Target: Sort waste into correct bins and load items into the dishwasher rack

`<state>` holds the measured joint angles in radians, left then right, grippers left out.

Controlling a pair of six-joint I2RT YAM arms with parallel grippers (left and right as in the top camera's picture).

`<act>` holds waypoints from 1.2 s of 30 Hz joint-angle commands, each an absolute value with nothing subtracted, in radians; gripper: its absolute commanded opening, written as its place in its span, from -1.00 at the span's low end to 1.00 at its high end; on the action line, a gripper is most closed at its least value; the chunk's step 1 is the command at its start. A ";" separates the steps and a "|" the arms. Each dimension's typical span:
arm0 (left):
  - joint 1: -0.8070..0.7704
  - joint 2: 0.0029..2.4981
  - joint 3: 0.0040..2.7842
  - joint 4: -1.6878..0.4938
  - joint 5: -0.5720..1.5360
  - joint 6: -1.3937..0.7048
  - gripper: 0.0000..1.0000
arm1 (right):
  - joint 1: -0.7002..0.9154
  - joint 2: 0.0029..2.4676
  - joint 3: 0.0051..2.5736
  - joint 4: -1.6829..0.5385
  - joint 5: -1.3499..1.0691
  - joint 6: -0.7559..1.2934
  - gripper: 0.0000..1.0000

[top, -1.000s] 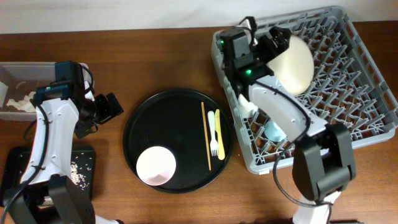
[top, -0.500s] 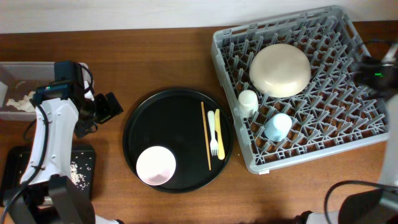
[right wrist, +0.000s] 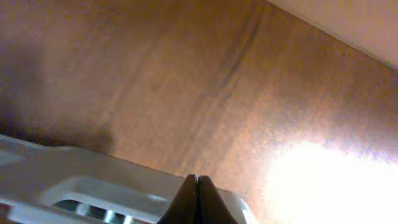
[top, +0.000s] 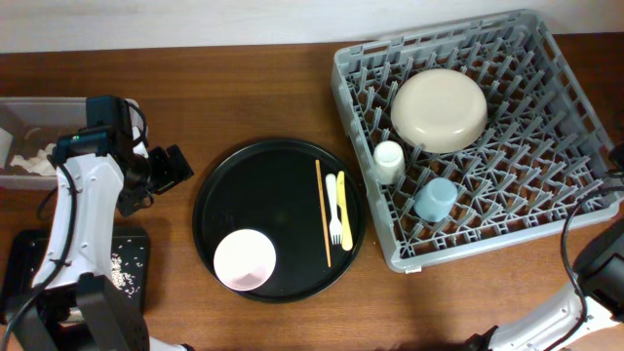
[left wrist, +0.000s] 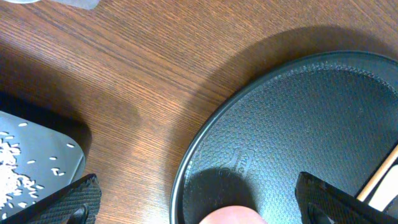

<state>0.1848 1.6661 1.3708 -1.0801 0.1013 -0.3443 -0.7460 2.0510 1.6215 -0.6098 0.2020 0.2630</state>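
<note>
The grey dishwasher rack [top: 468, 249] holds the cream plate [top: 439, 109], the white cup [top: 388, 161] and the light blue cup [top: 434, 198]. On the round black tray [top: 263, 175] lie the pink bowl [top: 245, 259], wooden stick [top: 322, 213], white fork [top: 333, 208] and yellow knife [top: 344, 210]. My left gripper [top: 171, 168] hangs open just left of that tray; its wrist view has the bowl's rim [left wrist: 233, 216] between the wide jaws. My right gripper [right wrist: 197, 193] is shut on nothing above the rack's rim [right wrist: 74, 168], outside the overhead view.
A clear tub [top: 29, 112] with white napkins [top: 29, 164] stands at the far left. A shallow black tray [top: 132, 249] with rice grains [top: 122, 268] lies at the front left, under my left arm. Bare wood lies between the round tray and the rack.
My right arm has left the plate in the rack, swung away past the right edge, and its jaws have shut. The left arm has not moved.
</note>
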 commanded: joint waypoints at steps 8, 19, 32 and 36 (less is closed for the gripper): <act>0.186 1.657 1.381 -1.082 0.109 -0.347 0.99 | -0.819 2.001 1.623 -0.846 0.222 0.355 -0.92; 0.186 1.657 1.381 -1.082 0.108 -0.347 0.99 | -0.136 1.615 1.722 -0.966 -0.376 -0.105 -0.82; 0.186 1.657 1.380 -1.083 0.108 -0.347 0.99 | 0.390 2.101 1.720 -0.689 0.147 -0.017 -0.07; 0.186 1.657 1.380 -1.083 0.108 -0.347 0.99 | 0.365 2.101 1.719 -0.690 0.155 0.056 -0.83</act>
